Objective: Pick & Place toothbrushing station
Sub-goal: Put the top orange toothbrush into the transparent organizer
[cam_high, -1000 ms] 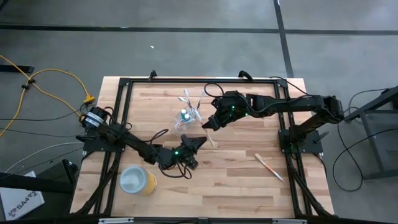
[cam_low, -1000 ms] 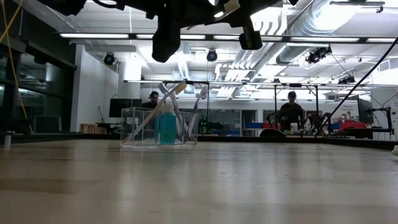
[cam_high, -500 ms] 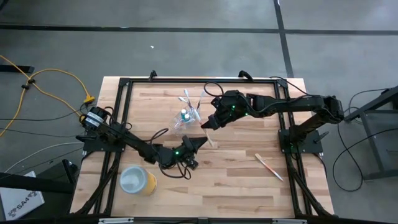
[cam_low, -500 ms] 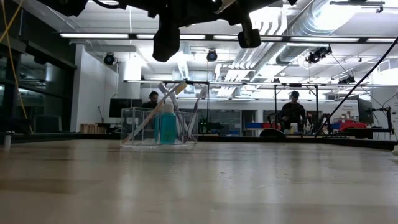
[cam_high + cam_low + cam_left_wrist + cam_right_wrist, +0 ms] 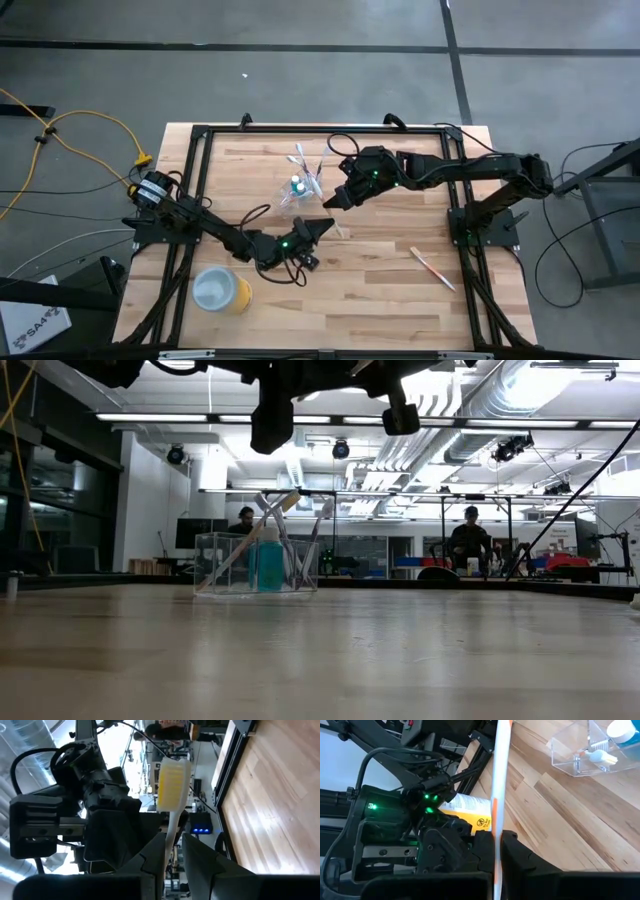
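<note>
The left gripper (image 5: 318, 227) has edged toward 12 o'clock, fingers clamped on a yellow-bristled toothbrush (image 5: 172, 780). The right gripper (image 5: 331, 203) pinches a white-and-orange toothbrush (image 5: 499, 775) above the table (image 5: 400, 290). The clear cup (image 5: 256, 564) stands at 11 o'clock.

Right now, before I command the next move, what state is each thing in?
Left end effector: shut on the yellow-bristled toothbrush, raised off the table.
Right end effector: shut on the white-and-orange toothbrush, raised.
Clear cup: upright, holding standing toothbrushes and a blue tube.
Loose toothbrush: lying flat on the table.
Yellow cup: upright.
</note>
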